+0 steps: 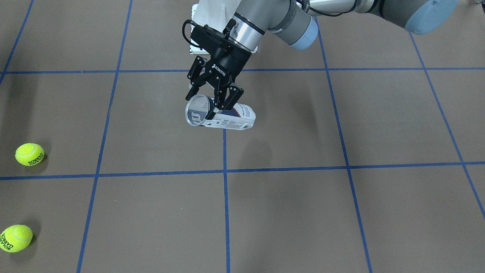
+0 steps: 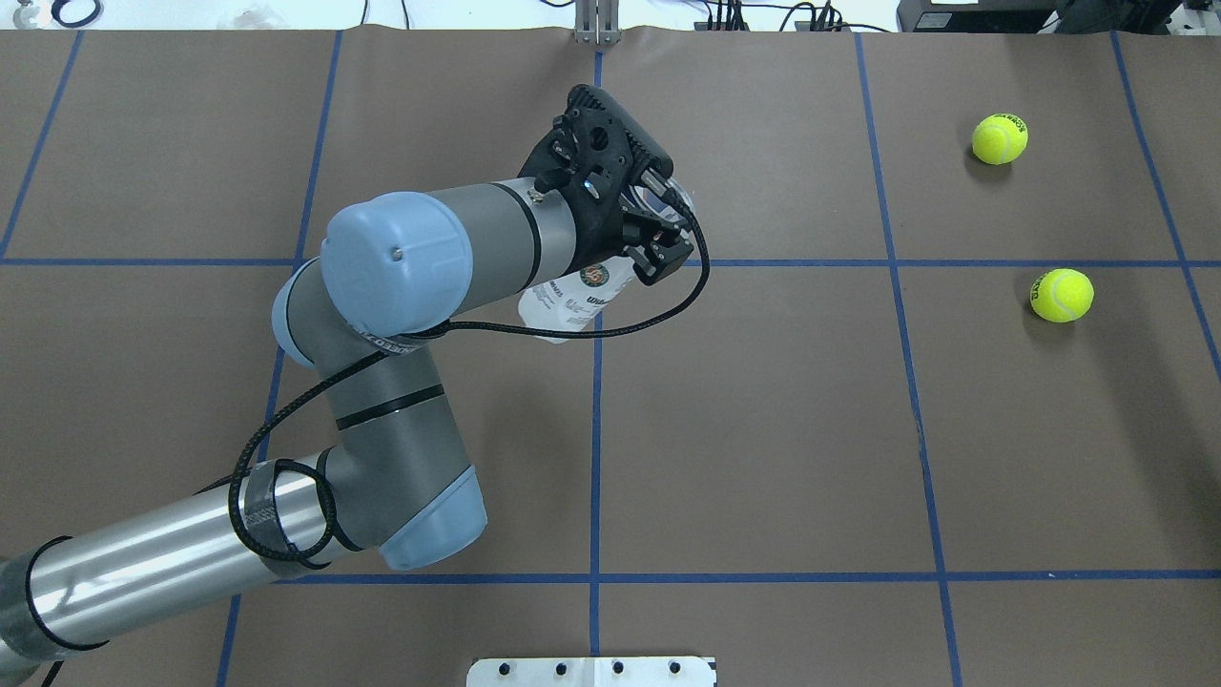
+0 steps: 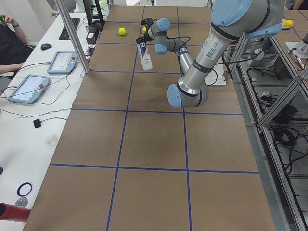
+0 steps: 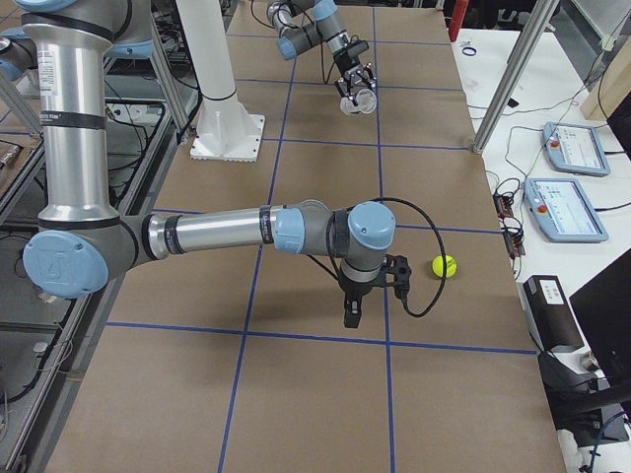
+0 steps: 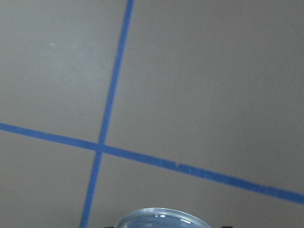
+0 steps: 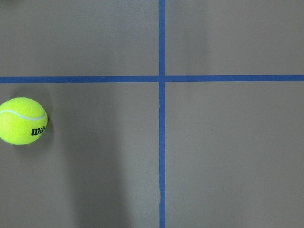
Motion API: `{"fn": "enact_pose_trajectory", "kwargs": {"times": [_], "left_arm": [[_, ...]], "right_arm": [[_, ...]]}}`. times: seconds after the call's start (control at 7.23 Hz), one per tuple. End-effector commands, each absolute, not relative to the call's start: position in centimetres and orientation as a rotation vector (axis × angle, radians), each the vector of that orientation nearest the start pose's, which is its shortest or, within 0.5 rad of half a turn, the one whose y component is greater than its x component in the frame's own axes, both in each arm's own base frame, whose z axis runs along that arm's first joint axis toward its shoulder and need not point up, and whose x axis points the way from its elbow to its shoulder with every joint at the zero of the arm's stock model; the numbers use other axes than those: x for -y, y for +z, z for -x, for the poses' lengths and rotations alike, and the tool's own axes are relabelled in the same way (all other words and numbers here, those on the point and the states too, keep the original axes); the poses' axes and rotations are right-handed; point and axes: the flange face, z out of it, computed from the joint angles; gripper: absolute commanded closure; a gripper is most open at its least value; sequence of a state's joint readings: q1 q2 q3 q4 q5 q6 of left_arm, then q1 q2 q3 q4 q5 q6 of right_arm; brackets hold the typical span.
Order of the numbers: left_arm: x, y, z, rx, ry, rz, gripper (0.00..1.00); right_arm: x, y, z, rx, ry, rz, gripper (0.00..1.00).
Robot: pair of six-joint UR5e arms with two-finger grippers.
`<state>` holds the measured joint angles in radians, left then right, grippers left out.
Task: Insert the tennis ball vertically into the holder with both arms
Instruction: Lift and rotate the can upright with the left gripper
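Observation:
The holder (image 1: pixel 231 117), a clear can with a white and navy label, hangs tilted above the table, its open metal rim toward the front camera. My left gripper (image 1: pixel 202 106) is shut on it near the rim; both also show from overhead, the gripper (image 2: pixel 663 224) above the holder (image 2: pixel 572 301). The rim (image 5: pixel 161 219) peeks into the left wrist view. Two yellow tennis balls (image 1: pixel 29 154) (image 1: pixel 15 238) lie on the table on the robot's right side (image 2: pixel 1000 139) (image 2: pixel 1061 294). My right gripper (image 4: pixel 351 307) shows only in the exterior right view, pointing down beside a ball (image 4: pixel 444 264); it is open. A ball (image 6: pixel 21 121) lies left in the right wrist view.
Brown table cover with a blue tape grid (image 1: pixel 225 170). The white robot base plate (image 2: pixel 591 671) sits at the near edge. A side table with tablets (image 4: pixel 567 148) and a metal post (image 4: pixel 513 79) stands beyond the far edge.

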<state>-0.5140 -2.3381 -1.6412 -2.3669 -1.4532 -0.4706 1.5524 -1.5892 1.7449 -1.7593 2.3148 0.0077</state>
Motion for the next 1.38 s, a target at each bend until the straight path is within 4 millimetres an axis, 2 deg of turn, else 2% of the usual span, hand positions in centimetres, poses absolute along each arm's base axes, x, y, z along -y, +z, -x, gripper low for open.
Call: {"fn": "enact_pose_trajectory", "kwargs": {"times": [0.0,0.14,0.41,0.55,0.69,1.24], "left_arm": [[45.5,9.7,-48.5,-1.217,0.084,-1.407,0.93],[46.9,12.3,-49.2,-1.208,-0.015,-1.475,0.93],[48.4,20.8,-51.8,-1.204,-0.170,-1.552,0.93],[48.4,22.6,-52.4,-1.195,-0.156,-1.577,0.93],[48.3,23.5,-52.5,-1.205,-0.157,-1.596,0.93],[46.4,23.7,-53.5,-1.265,-0.160,-1.599,0.93]], "right_arm": [[47.8,60.2,-5.7,0.751,0.001,0.039,0.00],[47.8,60.1,-5.6,0.763,0.001,0.040,0.00],[47.8,60.0,-5.6,0.765,-0.001,0.037,0.00],[47.8,60.0,-5.6,0.765,-0.001,0.037,0.00],[47.8,59.8,-5.5,0.765,-0.002,0.033,0.00],[47.8,59.4,-5.5,0.765,-0.005,0.025,0.00]]}}
